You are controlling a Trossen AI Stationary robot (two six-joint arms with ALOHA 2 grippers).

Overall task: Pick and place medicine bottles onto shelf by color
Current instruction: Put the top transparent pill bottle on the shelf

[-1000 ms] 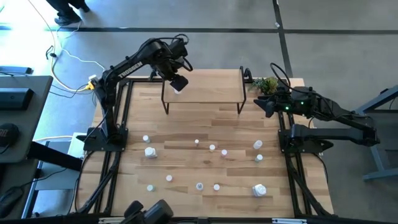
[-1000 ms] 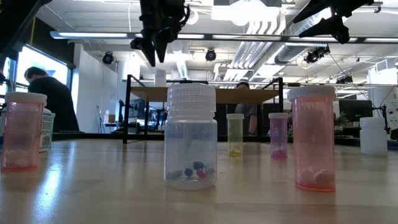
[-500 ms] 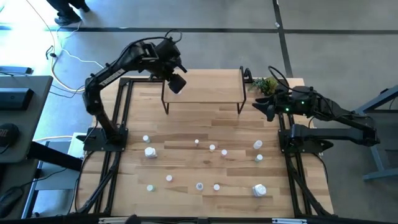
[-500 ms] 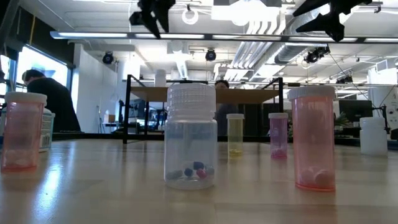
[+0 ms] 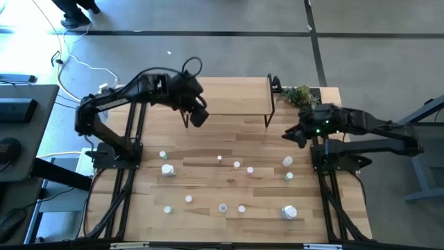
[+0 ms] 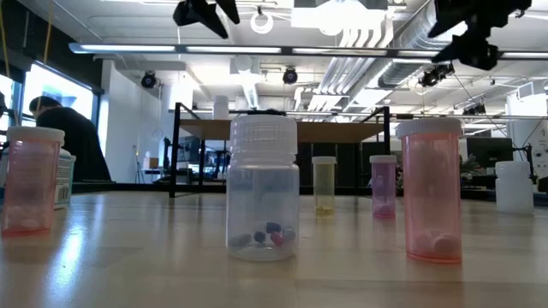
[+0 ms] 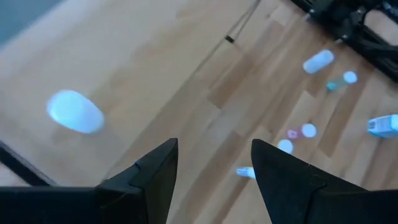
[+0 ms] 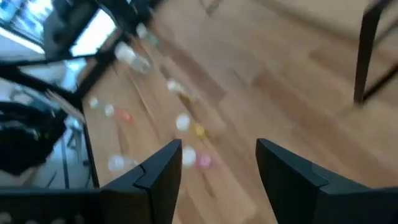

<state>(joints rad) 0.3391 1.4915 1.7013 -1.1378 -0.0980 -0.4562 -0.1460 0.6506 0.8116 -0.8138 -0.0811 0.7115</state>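
The shelf (image 5: 229, 96) stands at the table's far side on black legs. One white bottle (image 7: 74, 111) stands on its top near the left end, also seen in the low view as a white bottle (image 6: 221, 107). Several medicine bottles (image 5: 236, 164) stand scattered on the tabletop; up close are a clear one (image 6: 263, 184) and pink ones (image 6: 431, 188). My left gripper (image 5: 199, 117) hangs open in the air over the shelf's near left corner, nothing between its fingers (image 7: 155, 180). My right gripper (image 5: 291, 135) is open and in the air by the shelf's right end.
A small green plant (image 5: 297, 94) sits at the far right corner beside the shelf. Black arm frames run along the table's left (image 5: 121, 160) and right (image 5: 326, 160) edges. Bare planks lie between the shelf and the bottle rows.
My left gripper has drawn back from over the shelf's left end toward the table's near side, rising a little and tipping less steeply down, still open; the white bottle stays on the shelf. My right gripper has tipped further down and eased toward the near edge.
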